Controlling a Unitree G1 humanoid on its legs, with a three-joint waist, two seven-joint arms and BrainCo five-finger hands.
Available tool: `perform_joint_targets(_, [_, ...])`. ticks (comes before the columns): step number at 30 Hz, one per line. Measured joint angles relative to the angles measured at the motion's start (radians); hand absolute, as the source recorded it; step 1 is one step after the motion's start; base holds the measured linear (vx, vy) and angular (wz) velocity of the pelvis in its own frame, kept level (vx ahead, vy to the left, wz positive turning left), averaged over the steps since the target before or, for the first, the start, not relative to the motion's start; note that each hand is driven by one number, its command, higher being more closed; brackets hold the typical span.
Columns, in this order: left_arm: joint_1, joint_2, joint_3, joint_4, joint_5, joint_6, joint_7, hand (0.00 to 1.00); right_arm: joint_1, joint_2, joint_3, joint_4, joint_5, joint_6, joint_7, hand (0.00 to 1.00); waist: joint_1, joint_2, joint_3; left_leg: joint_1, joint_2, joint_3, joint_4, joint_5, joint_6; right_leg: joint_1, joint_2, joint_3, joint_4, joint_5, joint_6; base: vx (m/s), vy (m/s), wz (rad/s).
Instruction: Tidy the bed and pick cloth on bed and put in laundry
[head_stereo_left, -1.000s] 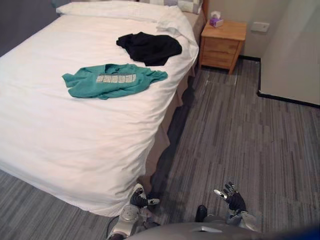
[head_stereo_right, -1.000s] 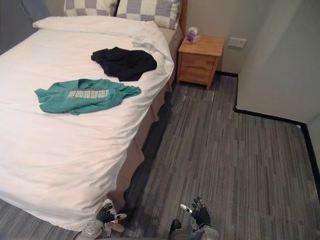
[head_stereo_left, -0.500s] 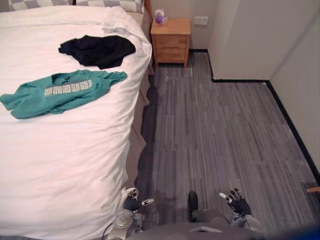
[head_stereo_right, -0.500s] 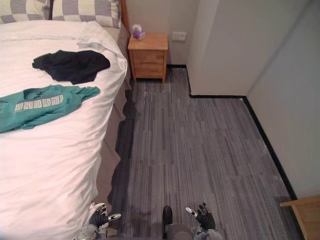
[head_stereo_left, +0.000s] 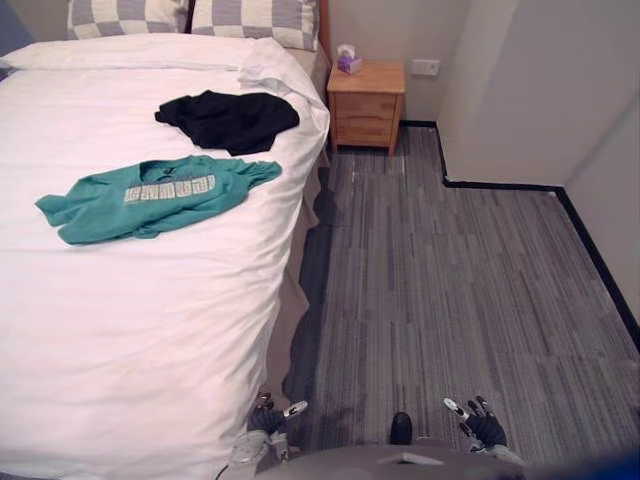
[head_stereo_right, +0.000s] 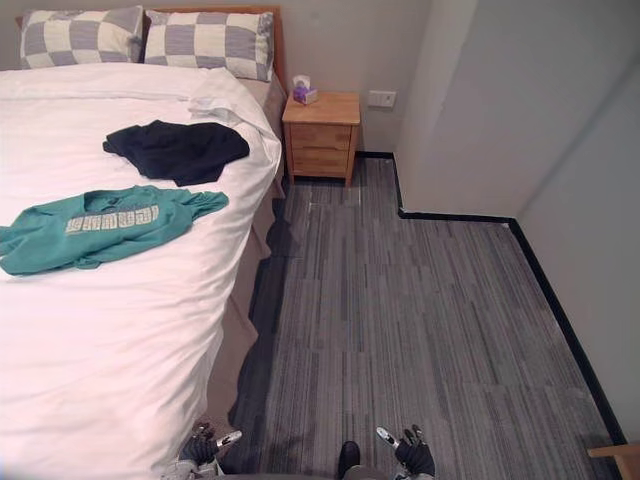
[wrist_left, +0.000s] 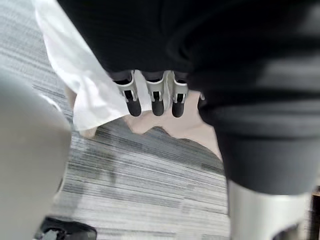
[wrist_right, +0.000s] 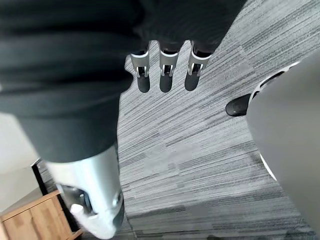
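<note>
A teal shirt lies spread flat on the white bed, and a crumpled black garment sits further back near the pillows. My left hand hangs low by the bed's near corner, fingers relaxed and holding nothing; its fingers point down past the sheet's hem. My right hand hangs over the grey floor, also open and empty, with its fingers straight. Both hands are far from the clothes.
Two checked pillows lean at the headboard. A wooden nightstand with a tissue box stands by the bed's far right corner. White walls jut in on the right. A wooden piece shows at the lower right.
The camera has swung, so the bed and nightstand sit differently in the picture. The clothes have not moved on the bed. Both hands stay low and empty.
</note>
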Motion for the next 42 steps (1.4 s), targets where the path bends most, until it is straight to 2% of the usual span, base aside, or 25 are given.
perform_joint_targets(5, [0.003,0.009,-0.005,-0.032,-0.002,0.028,-0.002,0.00,0.012,0.009,-0.002,-0.017,-0.004,-0.032,0.006,0.00,-0.002,0.008,0.017,-0.004,0.076,0.102,0.017,-0.066,-0.038,-0.009,0.050,-0.036,0.021,-0.015,-0.015,-0.01,-0.022,-0.21])
perform_joint_targets(8, [0.015,0.041,-0.047,-0.040,-0.018,0.027,0.014,0.00,0.030,0.018,0.031,-0.056,-0.033,-0.056,-0.007,0.00,-0.012,-0.003,0.029,-0.021,0.112,0.116,0.127,-0.057,-0.096,-0.052,0.067,-0.039,0.098,-0.063,-0.046,0.08,-0.074,-0.37])
perform_joint_targets(9, [0.017,0.047,-0.053,-0.044,-0.031,0.026,0.016,0.00,0.030,0.016,0.044,-0.057,-0.039,-0.060,-0.010,0.00,-0.016,-0.010,0.032,-0.030,0.114,0.116,0.156,-0.043,-0.097,-0.059,0.064,-0.026,0.117,-0.071,-0.048,0.10,-0.153,-0.53])
perform_joint_targets(12, [0.041,0.047,-0.049,-0.088,-0.072,-0.001,0.035,0.00,0.049,0.010,0.097,-0.133,-0.082,-0.069,-0.028,0.00,-0.038,-0.004,0.062,-0.144,0.166,0.075,0.491,0.071,-0.026,-0.070,0.055,0.002,0.227,-0.158,-0.077,0.15,-0.186,-0.52])
perform_joint_targets(13, [0.046,0.039,-0.045,-0.114,-0.079,-0.018,0.034,0.00,0.069,-0.012,0.138,-0.178,-0.094,-0.082,-0.034,0.00,-0.036,0.008,0.084,-0.240,0.193,0.003,0.691,0.237,0.030,-0.056,0.058,0.021,0.265,-0.193,-0.091,0.21,-0.130,-0.57])
perform_joint_targets(14, [0.055,0.034,-0.045,-0.146,-0.097,-0.032,0.034,0.00,0.075,-0.028,0.171,-0.196,-0.119,-0.087,-0.042,0.00,-0.026,-0.002,0.095,-0.338,0.185,-0.086,0.838,0.369,0.004,-0.034,0.055,0.065,0.278,-0.215,-0.108,0.18,-0.100,-0.58])
perform_joint_targets(15, [0.057,0.034,-0.046,-0.154,-0.104,-0.035,0.033,0.00,0.072,-0.033,0.174,-0.197,-0.120,-0.090,-0.044,0.00,-0.022,0.005,0.102,-0.367,0.173,-0.114,0.882,0.330,-0.012,-0.024,0.057,0.074,0.280,-0.220,-0.111,0.27,-0.074,-0.56])
perform_joint_targets(16, [0.060,0.031,-0.049,-0.165,-0.133,-0.046,0.032,0.00,0.053,-0.040,0.174,-0.187,-0.121,-0.109,-0.061,0.00,-0.027,0.017,0.130,-0.436,0.109,-0.165,0.956,0.207,-0.015,0.018,0.057,0.096,0.278,-0.231,-0.126,0.27,-0.080,-0.52])
perform_joint_targets(17, [0.066,0.031,-0.056,-0.172,-0.161,-0.062,0.033,0.00,0.032,-0.046,0.180,-0.156,-0.123,-0.119,-0.068,0.00,-0.027,0.018,0.141,-0.466,0.059,-0.166,0.931,0.135,-0.016,0.059,0.057,0.113,0.262,-0.241,-0.131,0.31,-0.093,-0.52])
perform_joint_targets(20, [0.077,0.036,-0.074,-0.188,-0.190,-0.066,0.034,0.00,0.021,-0.046,0.195,-0.131,-0.146,-0.130,-0.085,0.00,-0.025,0.009,0.144,-0.475,0.004,-0.091,0.716,0.086,-0.006,0.118,0.060,0.154,0.239,-0.271,-0.118,0.24,-0.036,-0.52])
perform_joint_targets(22, [0.083,0.043,-0.092,-0.189,-0.199,-0.073,0.049,0.00,0.021,-0.046,0.194,-0.123,-0.160,-0.141,-0.085,0.00,-0.035,0.010,0.145,-0.469,-0.019,0.056,0.344,0.118,-0.004,0.179,0.064,0.166,0.190,-0.293,-0.085,0.39,-0.005,-0.27])
perform_joint_targets(24, [0.084,0.050,-0.099,-0.182,-0.214,-0.081,0.053,0.00,0.019,-0.050,0.193,-0.106,-0.165,-0.150,-0.085,0.00,-0.034,0.012,0.144,-0.461,-0.030,0.140,0.139,0.189,0.000,0.229,0.072,0.160,0.146,-0.311,-0.060,0.45,0.063,0.07])
perform_joint_targets(26, [0.080,0.053,-0.107,-0.171,-0.244,-0.090,0.053,0.00,0.007,-0.056,0.189,-0.076,-0.196,-0.151,-0.089,0.00,-0.026,0.014,0.141,-0.462,-0.031,0.200,0.048,0.233,0.020,0.287,0.075,0.157,0.114,-0.325,-0.041,0.59,0.143,0.04])
perform_joint_targets(27, [0.076,0.053,-0.111,-0.150,-0.264,-0.104,0.053,0.00,0.005,-0.053,0.177,-0.042,-0.200,-0.149,-0.099,0.00,-0.012,0.011,0.120,-0.460,-0.038,0.222,0.025,0.238,0.038,0.318,0.063,0.152,0.097,-0.352,-0.011,0.64,0.187,-0.16])
perform_joint_targets(28, [0.066,0.045,-0.112,-0.122,-0.267,-0.104,0.053,0.00,0.003,-0.047,0.157,-0.011,-0.200,-0.147,-0.108,0.00,-0.005,0.007,0.094,-0.454,-0.056,0.224,0.036,0.285,0.134,0.315,0.041,0.139,0.151,-0.373,0.011,0.65,0.190,-0.16])
perform_joint_targets(29, [0.061,0.045,-0.111,-0.106,-0.266,-0.104,0.055,0.00,-0.001,-0.047,0.154,-0.006,-0.200,-0.146,-0.111,0.00,-0.005,0.011,0.085,-0.447,-0.069,0.224,0.031,0.274,0.181,0.298,0.030,0.134,0.199,-0.381,0.024,0.78,0.245,-0.05])
perform_joint_targets(30, [0.057,0.053,-0.110,-0.081,-0.264,-0.102,0.063,0.00,-0.010,-0.050,0.146,0.000,-0.203,-0.143,-0.115,0.00,-0.012,0.003,0.068,-0.424,-0.098,0.225,0.020,0.242,0.213,0.211,-0.005,0.119,0.406,-0.393,0.054,0.62,0.236,0.14])
perform_joint_targets(31, [0.052,0.069,-0.108,-0.071,-0.260,-0.102,0.075,0.00,-0.012,-0.038,0.121,-0.002,-0.203,-0.142,-0.117,0.00,-0.021,-0.021,0.067,-0.380,-0.133,0.221,0.015,0.206,0.222,0.112,-0.050,0.100,0.675,-0.351,0.112,0.60,0.243,0.19])
perform_joint_targets(33, [0.048,0.084,-0.104,-0.062,-0.254,-0.100,0.079,0.00,-0.012,-0.030,0.105,-0.001,-0.211,-0.138,-0.120,0.00,-0.032,-0.047,0.074,-0.319,-0.171,0.193,0.017,0.162,0.233,0.022,-0.102,0.099,0.937,-0.271,0.162,0.51,0.184,0.47])
perform_joint_targets(34, [0.030,0.087,-0.104,-0.027,-0.233,-0.096,0.090,0.00,-0.008,-0.041,0.082,0.017,-0.241,-0.133,-0.121,0.00,-0.051,-0.050,0.084,-0.233,-0.194,0.141,0.012,0.118,0.222,-0.047,-0.132,0.088,1.121,-0.256,0.163,0.65,0.179,0.85])
perform_joint_targets(35, [0.023,0.084,-0.104,-0.008,-0.225,-0.090,0.091,0.00,0.007,-0.049,0.079,0.027,-0.249,-0.127,-0.119,0.00,-0.061,-0.035,0.088,-0.189,-0.196,0.113,0.003,0.096,0.213,-0.092,-0.144,0.076,1.166,-0.260,0.148,0.65,0.151,0.80])
perform_joint_targets(37, [0.001,0.080,-0.103,0.001,-0.226,-0.078,0.091,0.00,0.054,-0.042,0.076,0.023,-0.253,-0.129,-0.117,0.00,-0.059,-0.034,0.089,-0.116,-0.202,0.054,-0.027,0.065,0.195,-0.190,-0.149,0.070,1.174,-0.271,0.129,0.50,0.030,0.93])
perform_joint_targets(39, [-0.016,0.079,-0.104,-0.001,-0.228,-0.073,0.090,0.00,0.091,-0.021,0.073,0.003,-0.249,-0.131,-0.119,0.00,-0.065,-0.037,0.089,-0.058,-0.208,-0.034,-0.061,0.043,0.178,-0.282,-0.161,0.053,1.085,-0.285,0.106,0.49,-0.070,1.36])
perform_joint_targets(41, [-0.047,0.047,-0.103,-0.007,-0.238,-0.052,0.080,0.00,0.121,-0.008,0.060,0.014,-0.212,-0.131,-0.121,0.00,-0.070,-0.030,0.092,0.014,-0.192,-0.164,-0.070,0.004,0.174,-0.325,-0.161,0.027,0.766,-0.273,0.072,0.60,-0.190,1.65])
perform_joint_targets(42, [-0.049,0.041,-0.101,-0.008,-0.238,-0.049,0.075,0.00,0.125,-0.007,0.060,0.018,-0.201,-0.131,-0.121,0.00,-0.070,-0.029,0.092,0.027,-0.187,-0.184,-0.069,-0.007,0.169,-0.323,-0.161,0.026,0.692,-0.259,0.063,0.56,-0.239,1.40])
